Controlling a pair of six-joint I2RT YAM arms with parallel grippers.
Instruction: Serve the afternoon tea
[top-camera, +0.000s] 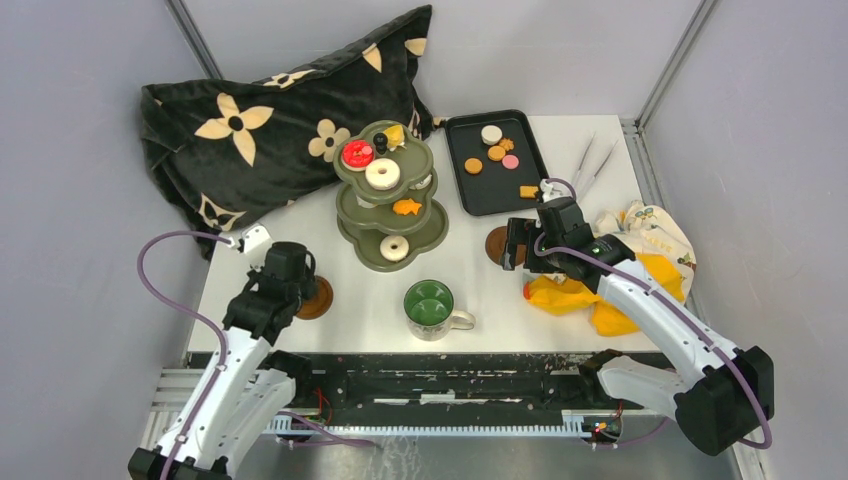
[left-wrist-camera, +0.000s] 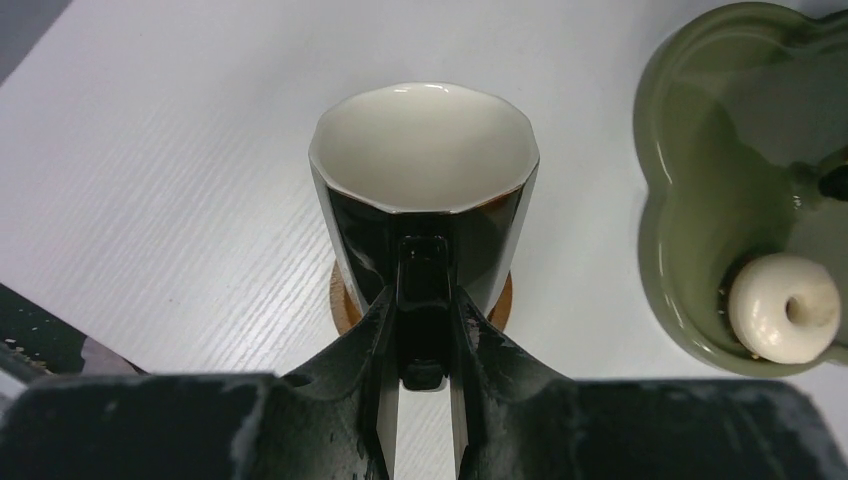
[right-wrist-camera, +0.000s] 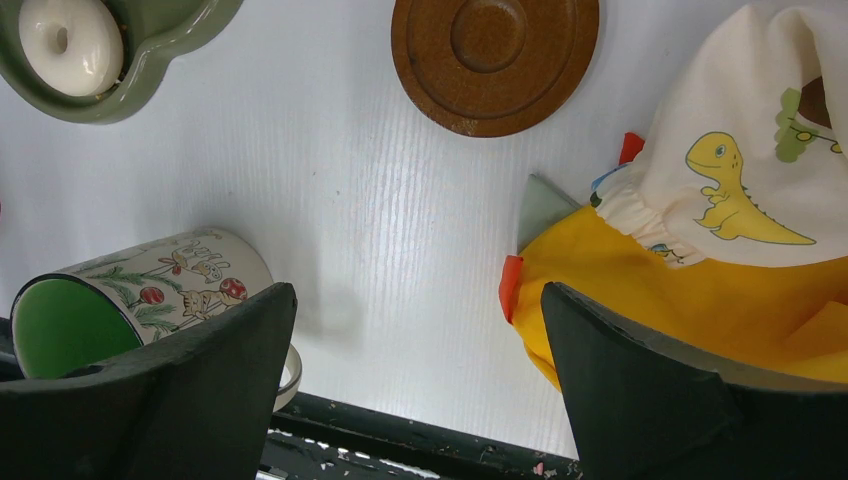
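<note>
Green-lined mug (top-camera: 431, 306) at lower centre of the top view, upright, handle pointing right — lies lower left of the right gripper (top-camera: 518, 244), the nearer one, spread wide and empty over a bare brown saucer (right-wrist-camera: 495, 62). At lower left, left gripper (left-wrist-camera: 424, 320) clamped on the handle of a black cup (left-wrist-camera: 424, 190) — over a second saucer (left-wrist-camera: 341, 305)

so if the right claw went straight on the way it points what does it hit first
Most likely the bare table just short of the brown saucer; the open right claw has nothing nearer, though depth is unclear.
</note>
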